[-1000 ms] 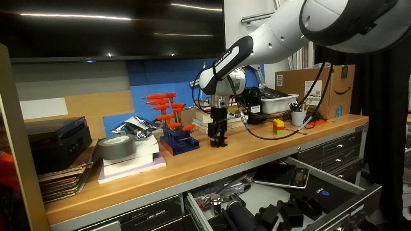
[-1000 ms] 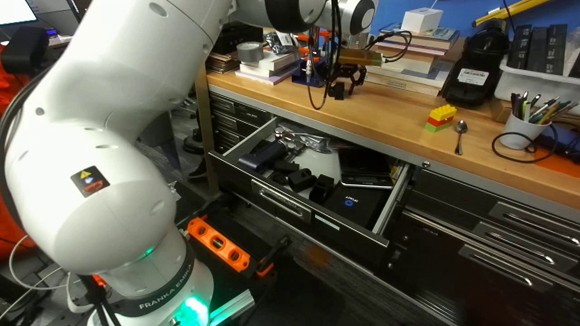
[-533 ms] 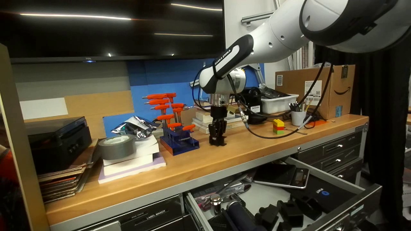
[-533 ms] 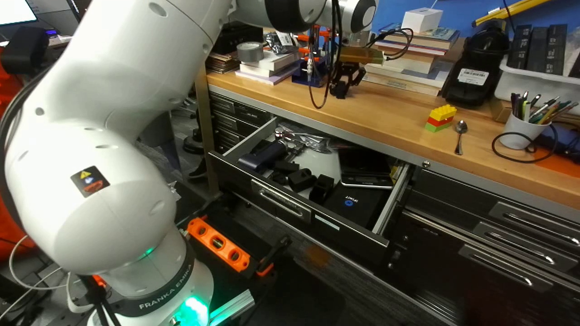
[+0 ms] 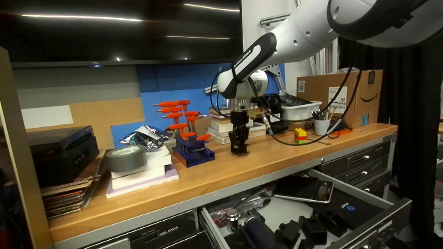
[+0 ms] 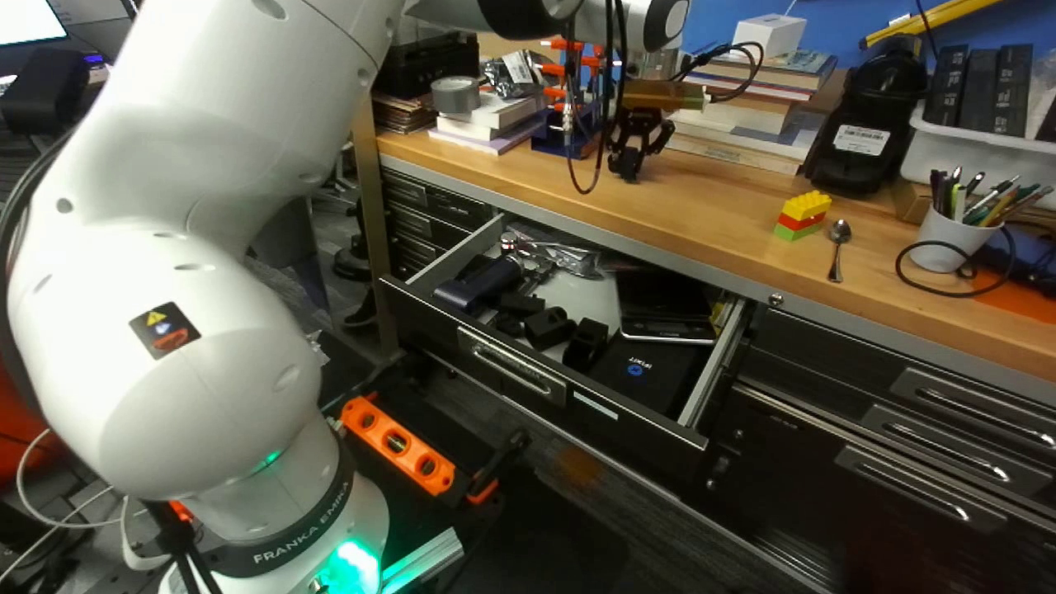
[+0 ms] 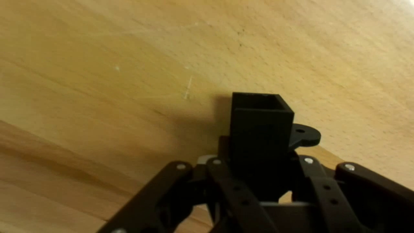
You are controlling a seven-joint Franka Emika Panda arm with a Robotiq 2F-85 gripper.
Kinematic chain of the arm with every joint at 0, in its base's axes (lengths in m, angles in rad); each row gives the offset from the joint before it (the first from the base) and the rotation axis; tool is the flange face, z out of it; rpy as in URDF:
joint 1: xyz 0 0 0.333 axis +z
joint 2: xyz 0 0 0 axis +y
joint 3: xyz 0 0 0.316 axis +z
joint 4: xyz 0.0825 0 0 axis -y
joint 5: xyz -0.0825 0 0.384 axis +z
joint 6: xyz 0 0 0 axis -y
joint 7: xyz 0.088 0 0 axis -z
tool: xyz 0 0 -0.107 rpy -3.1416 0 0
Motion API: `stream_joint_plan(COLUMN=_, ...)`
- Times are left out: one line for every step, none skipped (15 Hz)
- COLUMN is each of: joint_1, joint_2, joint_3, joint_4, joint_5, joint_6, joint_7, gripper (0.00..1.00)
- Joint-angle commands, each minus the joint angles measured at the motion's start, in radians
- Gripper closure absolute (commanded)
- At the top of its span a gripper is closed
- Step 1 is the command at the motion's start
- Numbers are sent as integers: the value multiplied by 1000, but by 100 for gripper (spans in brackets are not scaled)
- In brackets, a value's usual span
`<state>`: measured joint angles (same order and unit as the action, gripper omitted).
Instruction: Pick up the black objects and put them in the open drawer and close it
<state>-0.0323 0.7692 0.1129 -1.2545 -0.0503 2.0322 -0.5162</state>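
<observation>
Although the wooden bench (image 6: 709, 210) has its drawer (image 6: 643, 433) open below, the gripper (image 7: 258, 158) holds one black block (image 7: 262, 132) over the bench top.
Drawer, centre of an exterior view: it could jam when pushed home, should contents stand proud; a dark-blue cylinder (image 6: 483, 285) and black pieces (image 6: 551, 328), probably task items, crowd its left and middle. Jaws press both sides of the hollow block, held apart only by it, lower centre of the wrist view; contact with the wood cannot be told. It could twist or drop if the hold on flat walls proves shallow. Bench edge lies between block and drawer. Hex-key stand (image 5: 192, 156), near the gripper at frame centre, could be struck by a sideways swing. Cable (image 5: 294, 145) right of the gripper could snag the toy-brick stack (image 5: 300, 136).
</observation>
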Motion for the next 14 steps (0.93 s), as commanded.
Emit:
stream_joint_plan(joint_1=8, joint_2=-198, joint_3=-45, joint_4=-234, joint_5=-38, joint_6=34, joint_7=106, gripper=85)
stream_joint_plan(joint_1=8, joint_2=-238, joint_3=-56, joint_4=-278, joint_5=-44, joint_6=32, joint_7=140, gripper=85)
stream_joint_plan(joint_1=5, joint_2=-276, joint_3=-63, joint_4=-323, joint_5=-43, joint_6=33, joint_7=164, gripper=85)
stream_joint_plan(joint_1=6, joint_2=-314, joint_3=-72, joint_4=-370, joint_5=-43, joint_6=39, joint_7=197, gripper=85)
stream_joint_plan(joint_1=4, joint_2=-353, joint_3=-79, joint_4=-416, joint_5=-41, joint_6=40, joint_7=220, gripper=85)
stream_joint_plan(joint_1=3, joint_2=-389, joint_3=-85, joint_4=-464, joint_5=-32, joint_6=49, joint_7=247, gripper=85)
stream_joint_plan(joint_1=2, joint_2=-426, joint_3=-90, joint_4=-513, joint_5=-29, joint_6=53, joint_7=268, gripper=85)
stream_joint_plan(joint_1=-1, joint_2=-456, joint_3=-92, joint_4=-560, joint_5=-20, joint_6=64, joint_7=285, gripper=85)
stream_joint_plan(joint_1=2, joint_2=-484, joint_3=-97, joint_4=-611, joint_5=-20, joint_6=88, joint_7=315, gripper=85)
stream_joint_plan(joint_1=2, joint_2=-507, joint_3=-97, joint_4=-664, joint_5=-13, joint_6=112, joint_7=333, gripper=85)
stream_joint_plan(joint_1=1, joint_2=-531, joint_3=-97, joint_4=-719, joint_5=-5, joint_6=141, joint_7=349, gripper=85)
stream_joint_plan(joint_1=1, joint_2=-552, joint_3=-97, joint_4=-775, joint_5=6, joint_6=178, joint_7=368, gripper=85)
stream_joint_plan(joint_1=1, joint_2=-573, joint_3=-98, joint_4=-834, joint_5=16, joint_6=220, joint_7=385, gripper=85)
stream_joint_plan(joint_1=1, joint_2=-592, joint_3=-98, joint_4=-893, joint_5=24, joint_6=259, joint_7=399, gripper=85)
